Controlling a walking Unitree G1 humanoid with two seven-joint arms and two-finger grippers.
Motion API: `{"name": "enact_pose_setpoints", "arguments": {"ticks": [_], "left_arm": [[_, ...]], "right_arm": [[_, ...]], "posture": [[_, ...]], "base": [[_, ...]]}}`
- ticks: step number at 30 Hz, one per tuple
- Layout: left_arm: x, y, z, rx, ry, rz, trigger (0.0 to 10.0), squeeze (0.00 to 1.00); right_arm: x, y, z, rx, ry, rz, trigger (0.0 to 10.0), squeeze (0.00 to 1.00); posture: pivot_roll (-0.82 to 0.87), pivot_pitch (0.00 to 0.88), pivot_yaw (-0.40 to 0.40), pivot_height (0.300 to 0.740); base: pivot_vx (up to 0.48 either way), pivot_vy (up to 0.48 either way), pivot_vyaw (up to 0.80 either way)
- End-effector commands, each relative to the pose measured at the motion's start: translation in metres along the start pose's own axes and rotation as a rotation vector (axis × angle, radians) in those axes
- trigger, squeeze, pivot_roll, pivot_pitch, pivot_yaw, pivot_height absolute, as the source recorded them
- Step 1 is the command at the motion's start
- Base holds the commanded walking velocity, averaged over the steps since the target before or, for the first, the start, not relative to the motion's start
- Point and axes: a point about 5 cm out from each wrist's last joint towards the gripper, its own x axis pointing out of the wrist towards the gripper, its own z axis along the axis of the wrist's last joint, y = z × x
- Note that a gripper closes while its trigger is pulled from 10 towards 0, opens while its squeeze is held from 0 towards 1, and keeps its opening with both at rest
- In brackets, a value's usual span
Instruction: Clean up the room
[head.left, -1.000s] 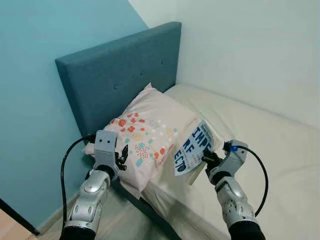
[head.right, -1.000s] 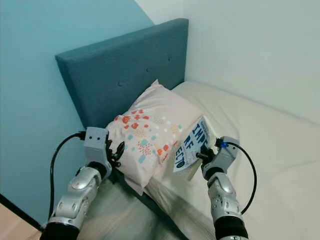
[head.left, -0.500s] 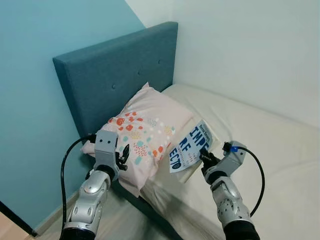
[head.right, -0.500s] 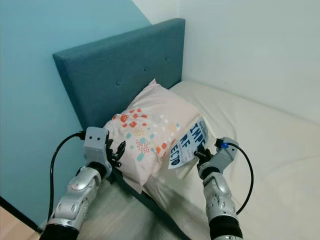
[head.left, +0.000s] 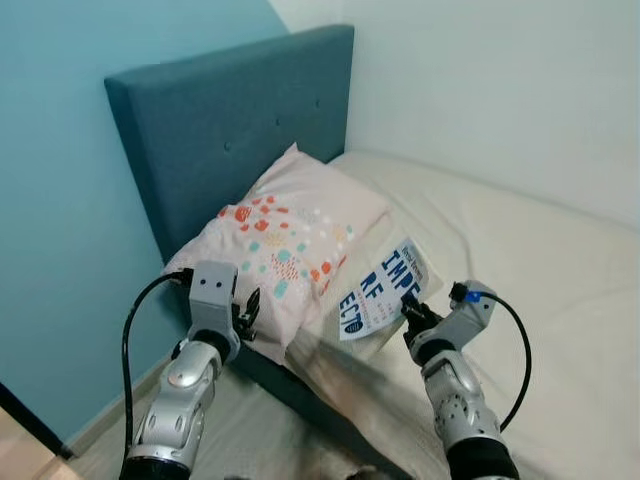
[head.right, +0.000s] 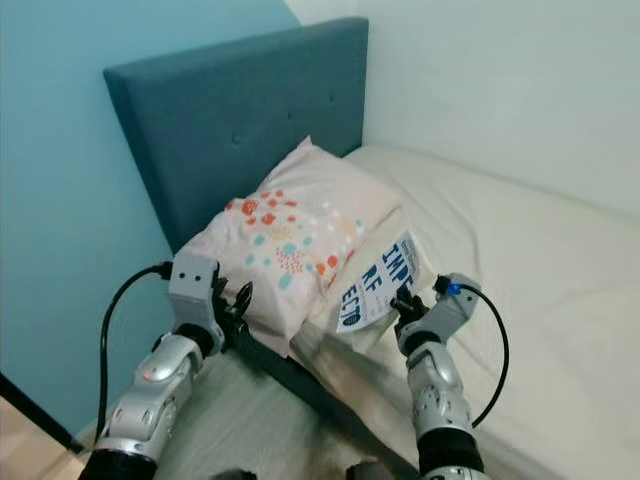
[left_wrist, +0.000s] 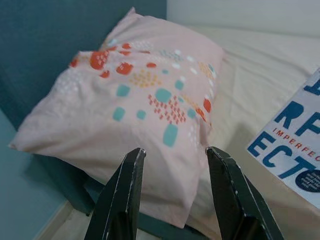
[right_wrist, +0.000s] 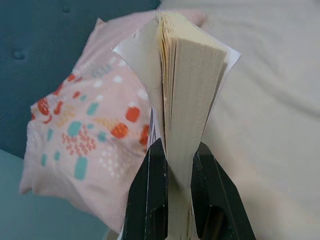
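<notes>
Closest to you, your right hand (head.left: 410, 312) is clenched on the lower edge of a book (head.left: 385, 291), its two black fingers (right_wrist: 150, 192) pinching the page block from either side, so the book rises straight ahead of that hand with its white cover and big blue letters facing up and toward your left. Under the hand and the book lies the cream mattress (head.left: 520, 260) of the bed, and the book's lower part looks to rest on or just above the sheet, though you cannot tell whether it touches. Your left hand (head.left: 248, 306) is off to the other side, fingers spread apart and grasping nothing; in the left wrist view its fingertips (left_wrist: 127, 170) frame the near corner of the pillow (head.left: 280, 240) without touching it. That pillow sits just beyond and between both hands: pale pink, printed with red, teal and yellow marks, lying at the head of the mattress with its near corner hanging over the bed's edge toward your left hand. The book's top edge comes close beside the pillow's right flank. Behind the pillow, farther from both hands, stands the dark blue padded headboard (head.left: 230, 120), the pillow's back leaning near it. Beyond that are the turquoise wall (head.left: 70, 200) on your left and the white wall (head.left: 500, 90) past the bed.
</notes>
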Motion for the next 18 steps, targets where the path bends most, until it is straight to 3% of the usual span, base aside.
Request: {"name": "enact_pose_setpoints", "arguments": {"ticks": [1,6,18], "left_arm": [[-0.001,-0.002,0.004,0.007,-0.013,-0.034,10.0,0.0],[-0.003,-0.006,0.006,-0.002,-0.028,-0.064,10.0,0.0],[-0.014,-0.001,0.013,-0.001,-0.067,-0.1,10.0,0.0]], "right_arm": [[0.006,0.004,0.01,0.038,-0.063,-0.005,10.0,0.0],[0.011,0.005,0.014,0.092,-0.085,-0.027,10.0,0.0],[0.03,0.025,0.033,0.222,-0.146,0.046,10.0,0.0]], "posture": [[0.04,0.019,-0.012,0.623],[0.05,0.031,-0.012,0.623],[0.07,0.105,-0.026,0.598]], "base": [[0.0,0.0,0.0],[0.0,0.0,0.0],[0.0,0.0,0.0]]}}
